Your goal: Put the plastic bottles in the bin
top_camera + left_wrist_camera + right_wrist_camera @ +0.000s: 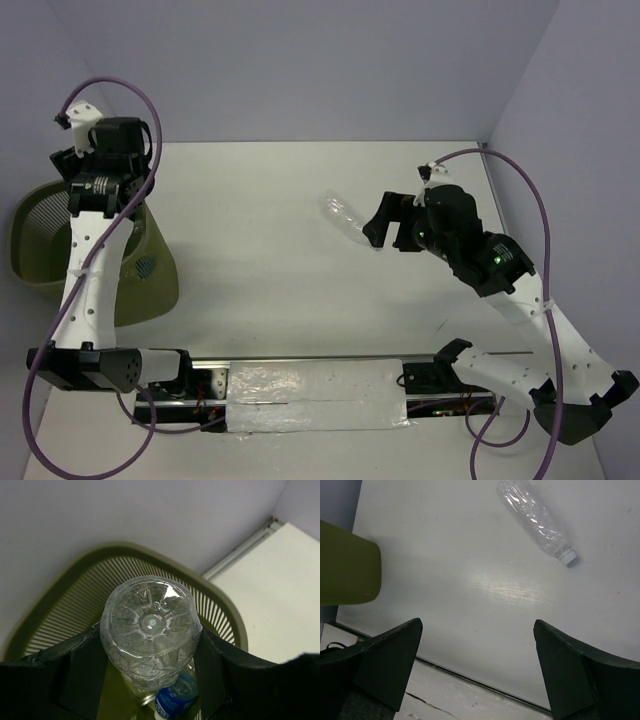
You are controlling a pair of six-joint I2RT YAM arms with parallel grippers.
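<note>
My left gripper [150, 635] is shut on a large clear ribbed bottle [150, 625], held base toward the camera above the olive-green bin [125, 550]. A blue-label bottle [175, 697] lies inside the bin below it. In the top view the left gripper [100, 175] hangs over the bin [35, 235] at the table's left edge. A second clear ribbed bottle [340, 215] lies on its side on the table, also seen in the right wrist view [535, 520]. My right gripper [390, 230] is open and empty just right of it [477, 645]. The short jar-like bottle is not in view.
A corner of the bin [345, 565] shows at the left of the right wrist view. Blue-grey walls stand behind and to the right of the white table [280, 260]. A taped rail [320, 395] runs along the near edge between the arm bases.
</note>
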